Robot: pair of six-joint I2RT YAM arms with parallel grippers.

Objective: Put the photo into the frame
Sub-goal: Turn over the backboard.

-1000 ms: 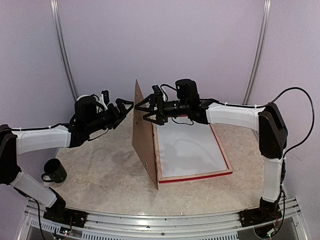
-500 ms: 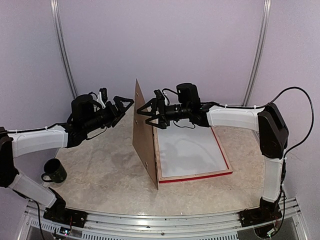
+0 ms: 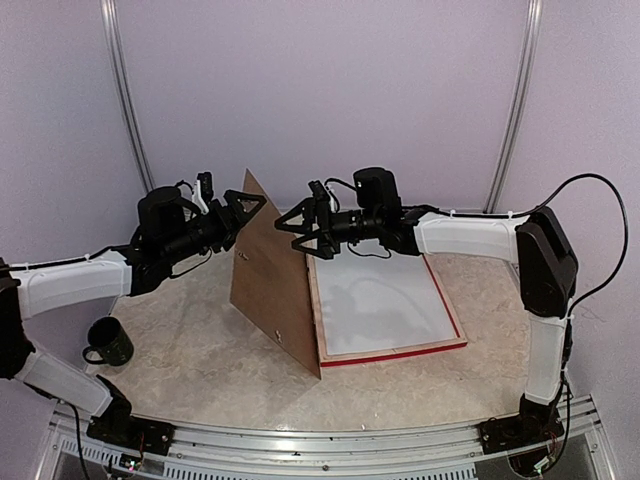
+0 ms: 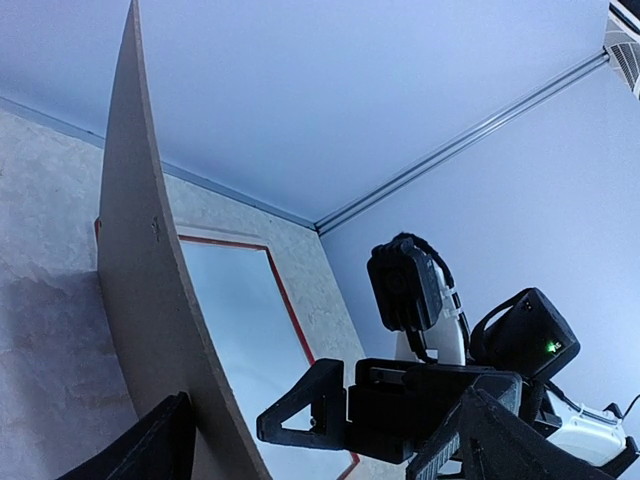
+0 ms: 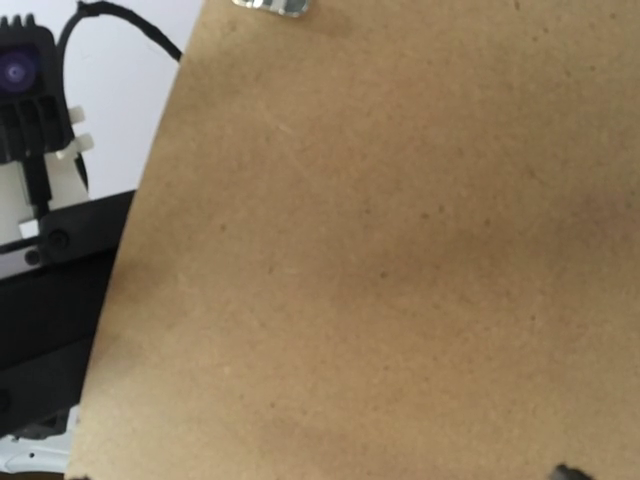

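Observation:
The frame [image 3: 395, 354] lies flat on the table, red outer edges showing, pale wood along its left bar. A white sheet [image 3: 385, 300] fills it; I cannot tell whether it is the photo's back, and no print shows. A brown backing board [image 3: 275, 290] stands on its lower edge at the frame's left side, leaning left. My left gripper [image 3: 243, 208] is open at the board's top corner. In the left wrist view the board [image 4: 150, 300] runs down between the spread fingers [image 4: 150, 450]. My right gripper [image 3: 295, 228] is open just right of the board. The board [image 5: 400, 250] fills its wrist view.
A dark mug [image 3: 108, 343] stands at the table's left near edge, under my left arm. The marble-patterned tabletop [image 3: 200, 370] lies between the board and the mug. Flat lilac walls close the back.
The backing board has tipped from nearly upright to leaning left, toward my left gripper. My left gripper has barely moved. My right gripper has held its place for the last half second.

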